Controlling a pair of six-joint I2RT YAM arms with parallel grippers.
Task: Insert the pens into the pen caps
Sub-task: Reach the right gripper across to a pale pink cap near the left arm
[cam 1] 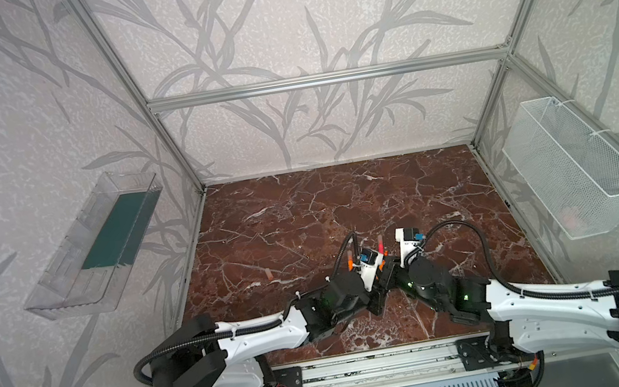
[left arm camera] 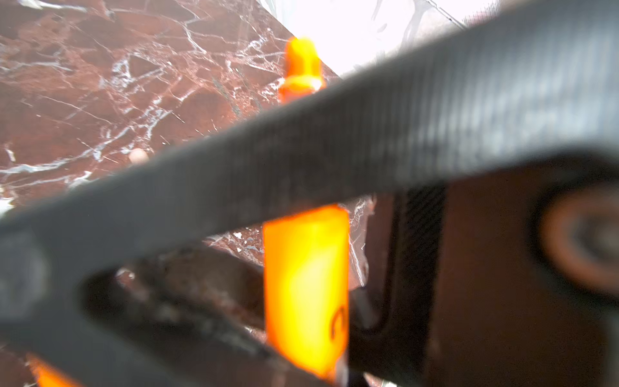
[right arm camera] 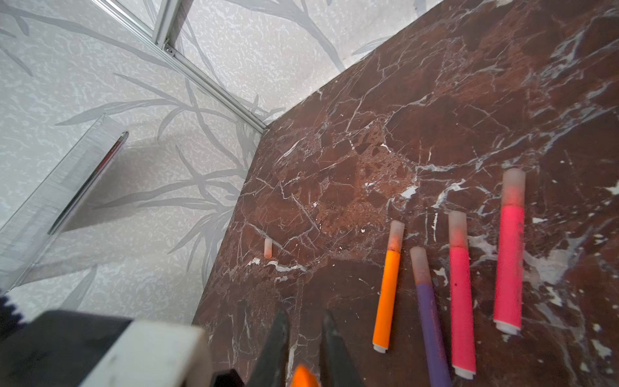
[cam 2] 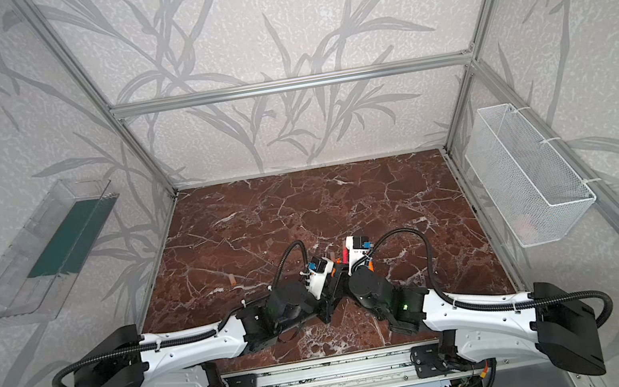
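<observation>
Loose pen cap lies alone on the marble table, left of both wrists and well apart from them. Centre front: left gripper closed on a bare-tipped orange pen; right gripper meets it, jaws a narrow gap apart with an orange tip between them, grip or no grip not resolvable. Right wrist view: four capped pens flat on the table, side by side, caps pointing the same way: orange one, purple one, first pink one, second pink one.
</observation>
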